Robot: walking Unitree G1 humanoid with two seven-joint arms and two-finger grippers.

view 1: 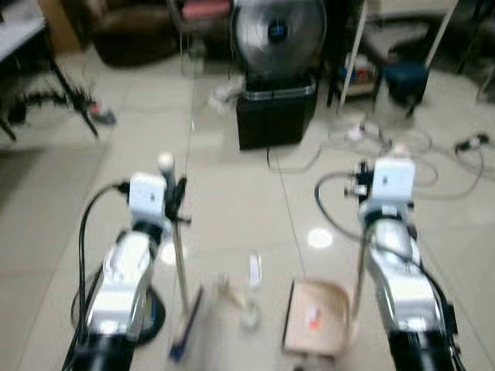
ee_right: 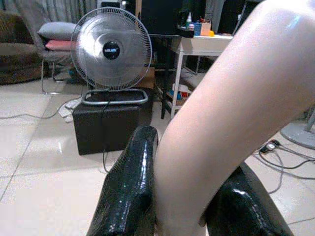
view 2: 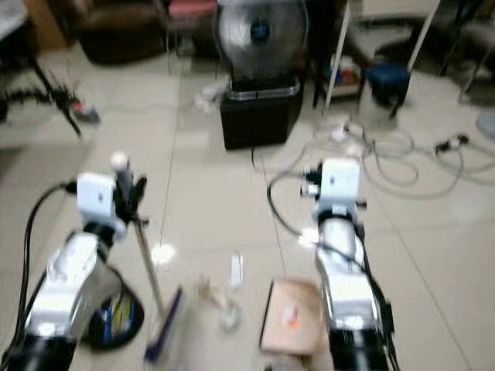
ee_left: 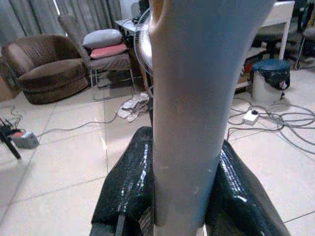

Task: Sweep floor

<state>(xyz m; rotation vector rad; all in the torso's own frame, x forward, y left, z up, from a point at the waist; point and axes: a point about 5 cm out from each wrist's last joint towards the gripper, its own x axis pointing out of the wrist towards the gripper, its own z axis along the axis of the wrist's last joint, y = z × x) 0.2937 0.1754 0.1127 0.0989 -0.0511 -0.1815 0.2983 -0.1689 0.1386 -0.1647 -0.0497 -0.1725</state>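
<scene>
Left claw (view 1: 176, 193) is clamped on the pale broom handle (view 1: 180, 263); the left wrist view has that handle (ee_left: 189, 113) squeezed between both black fingers (ee_left: 125, 187). From the head views the handle slants down to the blue broom head (view 1: 186, 325), which rests on the tiled floor (view 1: 232, 193) in front of the robot. Right claw (ee_right: 182, 196) is closed around the pale dustpan handle (ee_right: 221, 118), pinched between its two fingers (ee_right: 130, 187). From above, that thin handle (view 1: 360, 270) runs down to the tan dustpan (view 1: 317, 317), which sits on the floor by the right arm with something orange in it. Between broom head and dustpan lies a small scatter of litter (view 1: 247, 297), too blurred to name. Farther off, a round fan (view 1: 277, 31) stands on a black box (view 1: 274, 116), with cables (view 1: 402, 147) trailing over the tiles to its right and a brown armchair (ee_left: 42, 66) beyond.
</scene>
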